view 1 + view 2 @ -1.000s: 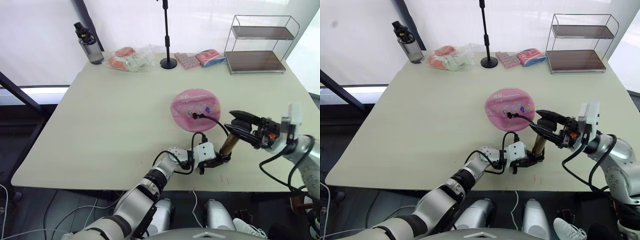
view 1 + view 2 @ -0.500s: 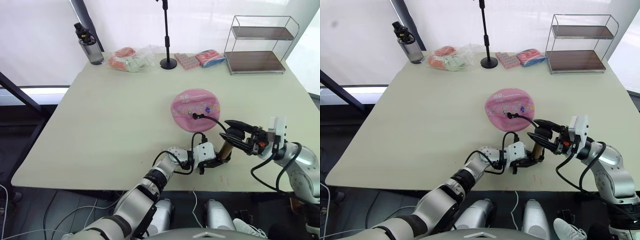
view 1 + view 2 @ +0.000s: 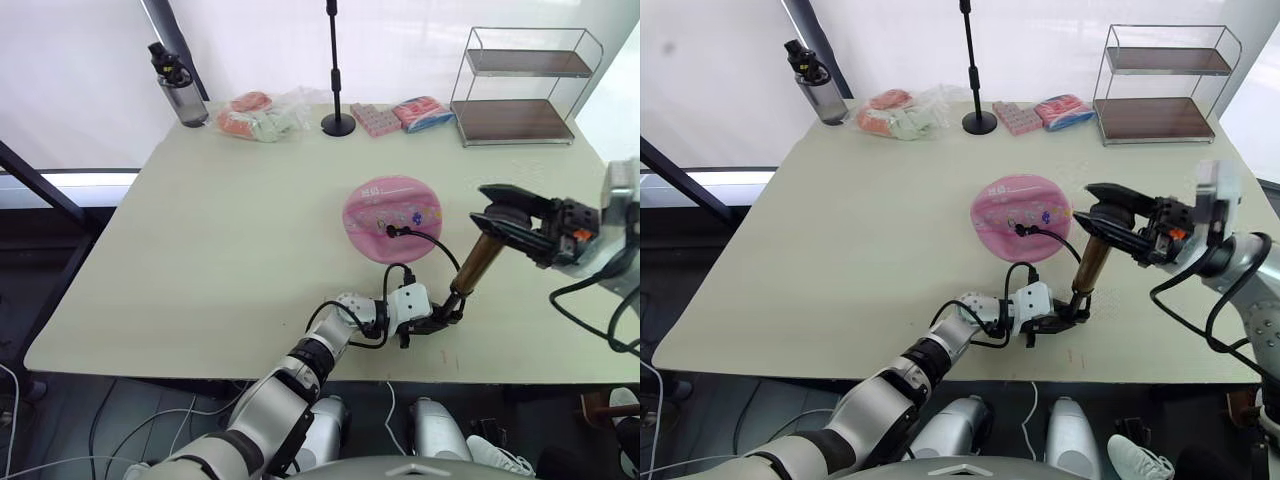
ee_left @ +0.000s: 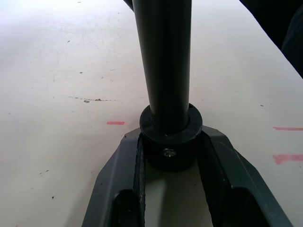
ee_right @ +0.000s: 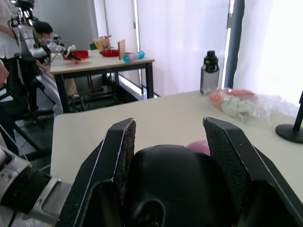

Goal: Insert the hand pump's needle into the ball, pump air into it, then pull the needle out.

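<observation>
The pink ball (image 3: pixel 392 218) lies flattish on the table, right of centre. The hand pump (image 3: pixel 478 262) stands tilted near the front edge, its bronze cylinder leaning up to the right. My left gripper (image 3: pixel 447 316) is shut on the pump's black bottom cap (image 4: pixel 170 150), low on the table. My right gripper (image 3: pixel 498 213) is shut on the black T-handle (image 5: pixel 177 184) at the pump's raised top. The thin black hose (image 3: pixel 430 240) loops from the pump to the ball's top. The needle is too small to make out where the hose end meets the ball.
Along the table's far edge stand a dark bottle (image 3: pixel 178 90), bagged packets (image 3: pixel 262 117), a black stand pole (image 3: pixel 337 120), pink packets (image 3: pixel 400 116) and a wire shelf (image 3: pixel 520 85). The table's front edge (image 3: pixel 400 372) runs close behind my left gripper. People sit at another table (image 5: pixel 94 59).
My right gripper first pushed the T-handle down toward the pump, then pulled it up and to the right. The left gripper and ball have stayed put.
</observation>
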`<act>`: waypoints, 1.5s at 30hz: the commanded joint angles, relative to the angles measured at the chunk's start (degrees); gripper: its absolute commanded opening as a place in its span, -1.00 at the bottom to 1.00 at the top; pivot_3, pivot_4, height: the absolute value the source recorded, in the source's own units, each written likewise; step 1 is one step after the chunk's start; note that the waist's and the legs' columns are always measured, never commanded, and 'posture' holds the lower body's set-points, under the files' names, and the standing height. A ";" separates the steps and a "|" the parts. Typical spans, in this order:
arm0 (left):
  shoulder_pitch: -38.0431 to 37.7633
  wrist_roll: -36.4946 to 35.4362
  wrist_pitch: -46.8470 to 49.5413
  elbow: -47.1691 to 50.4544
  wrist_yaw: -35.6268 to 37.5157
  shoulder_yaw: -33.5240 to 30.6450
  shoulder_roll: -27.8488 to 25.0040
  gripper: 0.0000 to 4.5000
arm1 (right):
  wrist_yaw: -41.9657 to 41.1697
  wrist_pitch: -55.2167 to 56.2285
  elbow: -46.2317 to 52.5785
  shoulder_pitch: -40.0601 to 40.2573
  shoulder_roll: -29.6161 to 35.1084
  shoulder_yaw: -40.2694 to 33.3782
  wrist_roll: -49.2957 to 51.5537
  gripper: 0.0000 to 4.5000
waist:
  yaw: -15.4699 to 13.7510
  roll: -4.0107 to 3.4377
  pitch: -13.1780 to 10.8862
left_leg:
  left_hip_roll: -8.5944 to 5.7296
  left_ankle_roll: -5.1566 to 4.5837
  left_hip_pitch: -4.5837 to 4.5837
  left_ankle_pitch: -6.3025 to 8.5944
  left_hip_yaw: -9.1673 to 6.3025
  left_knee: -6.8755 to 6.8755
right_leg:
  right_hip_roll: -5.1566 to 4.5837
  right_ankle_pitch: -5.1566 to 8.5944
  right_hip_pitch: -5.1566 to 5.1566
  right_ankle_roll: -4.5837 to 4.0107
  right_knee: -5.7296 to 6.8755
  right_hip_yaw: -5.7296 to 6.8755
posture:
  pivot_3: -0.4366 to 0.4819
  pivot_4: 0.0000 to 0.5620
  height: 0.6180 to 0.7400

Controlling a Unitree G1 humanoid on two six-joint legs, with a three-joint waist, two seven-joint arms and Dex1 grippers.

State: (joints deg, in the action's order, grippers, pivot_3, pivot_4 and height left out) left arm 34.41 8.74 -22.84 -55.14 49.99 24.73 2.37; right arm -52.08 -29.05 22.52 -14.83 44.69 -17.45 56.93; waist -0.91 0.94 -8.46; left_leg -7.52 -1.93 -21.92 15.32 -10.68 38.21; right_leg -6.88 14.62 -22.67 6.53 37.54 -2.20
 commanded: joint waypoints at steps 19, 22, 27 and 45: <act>-3.15 3.09 2.04 -4.05 -0.25 1.55 -1.85 -0.52 | -2.08 -2.08 3.08 -0.57 4.97 -3.54 -1.45 -0.15 | -0.07 0.11 0.01 | 0.04 -0.01 -0.06 0.00 -0.08 -0.09 | 0.00 -0.14 0.05 -0.18 -0.42 0.16 | -0.05 -0.47 0.93; -3.04 3.14 2.00 -4.20 -0.32 1.55 -1.91 -0.52 | -2.78 0.57 2.12 3.49 2.78 -2.00 -4.60 -0.15 | -0.04 0.11 0.04 | 0.06 -0.01 -0.04 0.00 -0.07 -0.10 | 0.02 -0.13 0.09 -0.13 -0.46 0.17 | -0.05 -0.47 0.93; -3.11 3.15 2.03 -4.03 -0.29 1.65 -1.91 -0.52 | -3.67 5.24 1.15 8.51 -1.11 2.03 -10.60 -0.15 | 0.01 0.09 0.14 | 0.10 -0.01 0.03 0.00 -0.08 -0.13 | 0.09 -0.13 0.11 -0.12 -0.46 0.16 | -0.05 -0.47 0.93; -2.90 3.13 2.27 -4.10 -0.54 1.77 -1.50 -0.52 | -5.65 18.74 -9.48 16.47 -10.28 13.38 -25.21 -0.15 | 0.03 0.02 0.50 | 0.12 0.00 0.15 0.00 -0.08 -0.23 | 0.14 -0.11 0.17 -0.10 -0.48 0.13 | -0.05 -0.47 0.93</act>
State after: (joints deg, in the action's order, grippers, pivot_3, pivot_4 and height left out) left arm 33.71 9.05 -22.91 -55.02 49.72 25.17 2.23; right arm -57.30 -9.33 15.97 -0.44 34.48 -6.45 34.34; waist -0.88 0.96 -7.96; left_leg -7.39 -1.94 -21.75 15.32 -10.76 37.96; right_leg -6.73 14.52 -22.48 6.45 37.05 -2.07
